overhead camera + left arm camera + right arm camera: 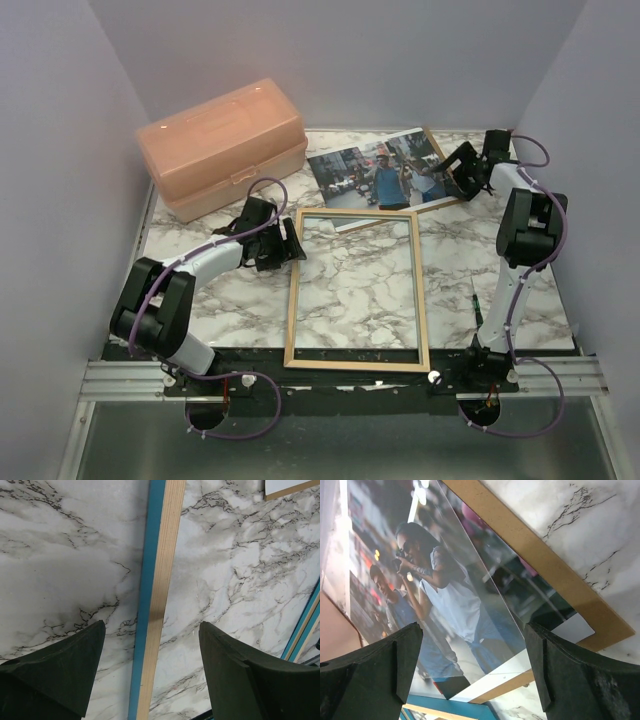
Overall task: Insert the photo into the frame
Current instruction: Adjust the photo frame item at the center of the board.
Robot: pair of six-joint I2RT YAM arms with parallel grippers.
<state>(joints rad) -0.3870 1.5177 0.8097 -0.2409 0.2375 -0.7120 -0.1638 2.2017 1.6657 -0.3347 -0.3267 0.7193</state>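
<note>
table point(235, 300) holds one photo point(375, 172), one frame point(421, 290), one box point(225, 145).

We count: photo point(375, 170) 1 | frame point(355, 358) 1 | brown backing board point(545, 562) 1 | pink box point(222, 145) 1, far left | arms 2: left arm point(200, 265), right arm point(505, 300) | marble table point(230, 295) 1

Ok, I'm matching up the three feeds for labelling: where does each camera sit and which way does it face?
Top external: above and behind the arms, looking down at the table; both arms show, left gripper by the frame, right gripper at the photo.
Left wrist: on the left arm, looking down at a frame rail between its own open fingers.
Right wrist: on the right arm, facing the photo on the board, its own fingers at the bottom.
Shared: all three show the frame; top and right wrist show the photo.
</note>
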